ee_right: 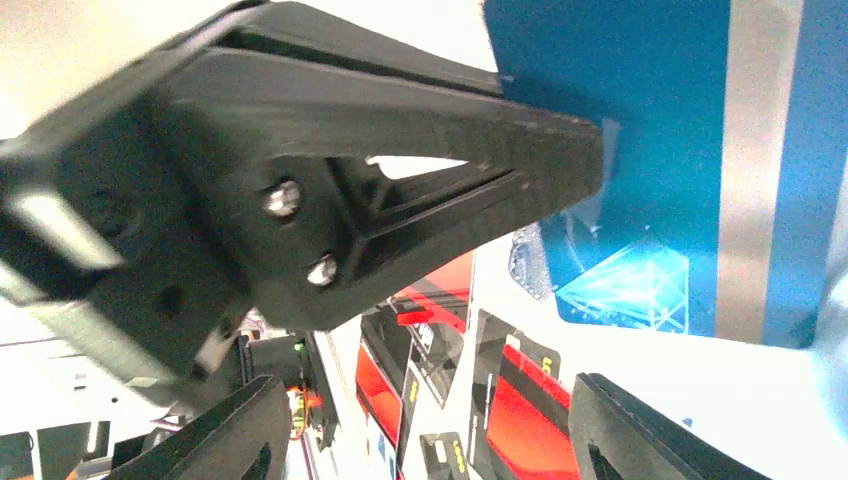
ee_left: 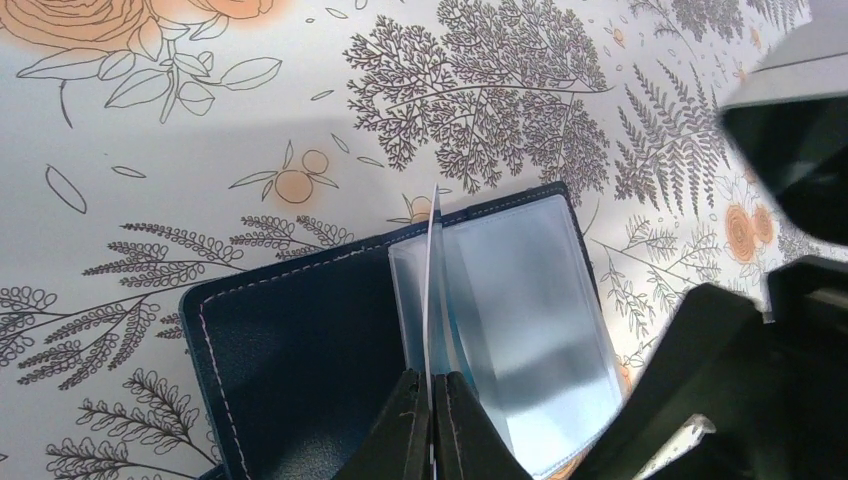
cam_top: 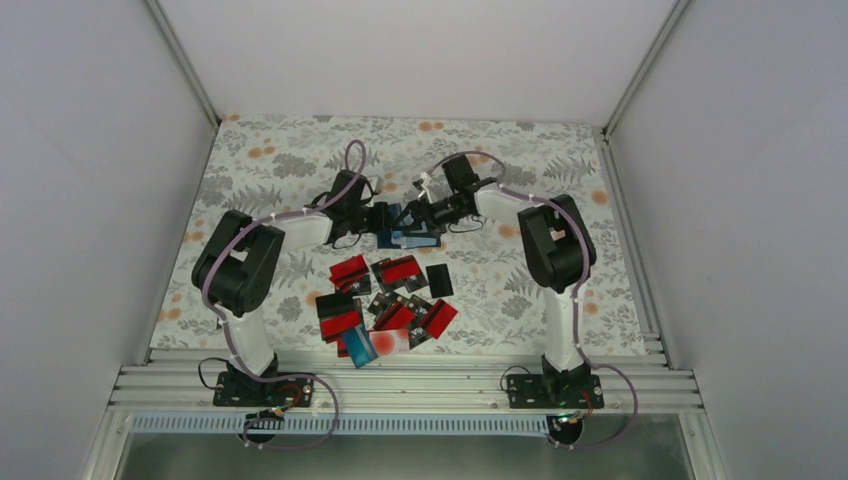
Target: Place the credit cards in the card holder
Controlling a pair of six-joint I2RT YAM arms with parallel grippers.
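Note:
The navy card holder (cam_top: pixel 392 214) lies open at the table's middle back. In the left wrist view its dark cover (ee_left: pixel 300 350) is on the left and its clear sleeves (ee_left: pixel 540 310) are on the right. My left gripper (ee_left: pixel 432 378) is shut on a blue card and holds it on edge. It shows as a black wedge in the right wrist view (ee_right: pixel 400 190). The blue card with a silver band (ee_right: pixel 650 150) is held upright over the holder, just past my right gripper (ee_right: pixel 430 385), which is open and empty. The other credit cards (cam_top: pixel 385 300), mostly red and black, lie in a loose pile nearer the arms.
The pile holds a light blue card (cam_top: pixel 358 348) and a pale card with a red blot (cam_top: pixel 390 342) at its near edge. The two grippers (cam_top: pixel 418 214) meet tip to tip over the holder. White walls enclose the floral cloth (cam_top: pixel 560 160).

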